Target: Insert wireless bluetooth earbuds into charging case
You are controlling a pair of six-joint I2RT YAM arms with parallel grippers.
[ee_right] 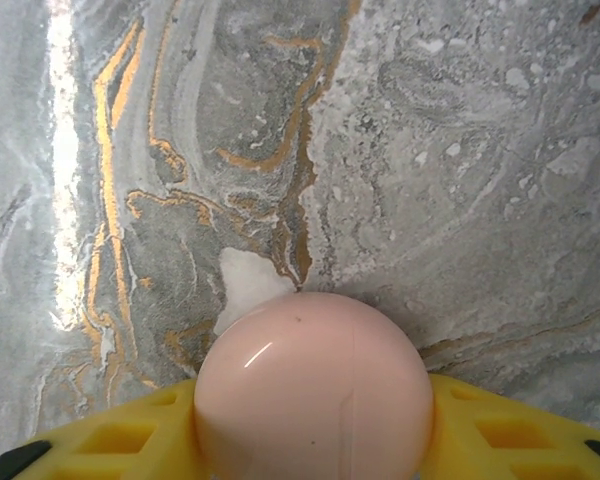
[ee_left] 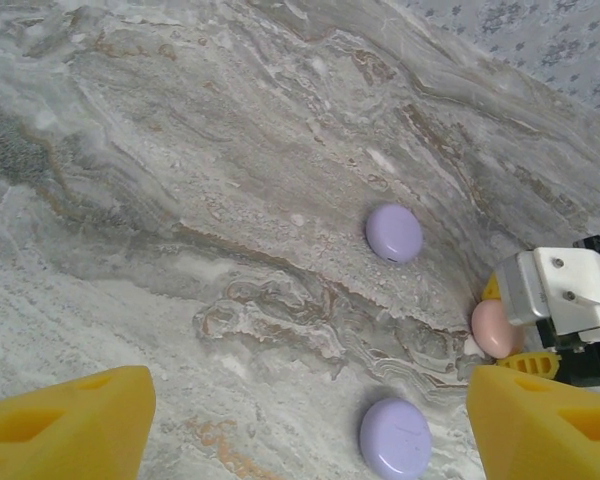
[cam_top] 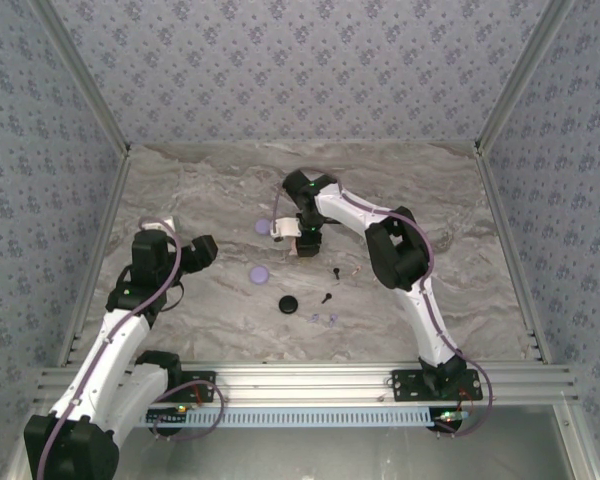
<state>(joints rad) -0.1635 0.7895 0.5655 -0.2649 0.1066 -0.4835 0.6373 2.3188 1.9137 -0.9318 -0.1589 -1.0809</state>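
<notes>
Right wrist view: the right end effector (ee_right: 315, 440) squeezes the round pink case (ee_right: 310, 385), which is smooth and could pop out. The left end effector (ee_left: 305, 425) is wide apart, empty. Tiny earbuds (cam_top: 326, 297) lie on the table (cam_top: 200, 190) by the black case (cam_top: 288, 304).

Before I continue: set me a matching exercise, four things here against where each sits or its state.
Things: 1 pink case; 2 black case; 3 lilac earbuds; 4 left gripper.
States: A open, empty; B between the right gripper's fingers; C on the table, nearest its near edge; D just left of the black earbuds, top view.
Pairs: 1-B; 2-D; 3-C; 4-A.
</notes>
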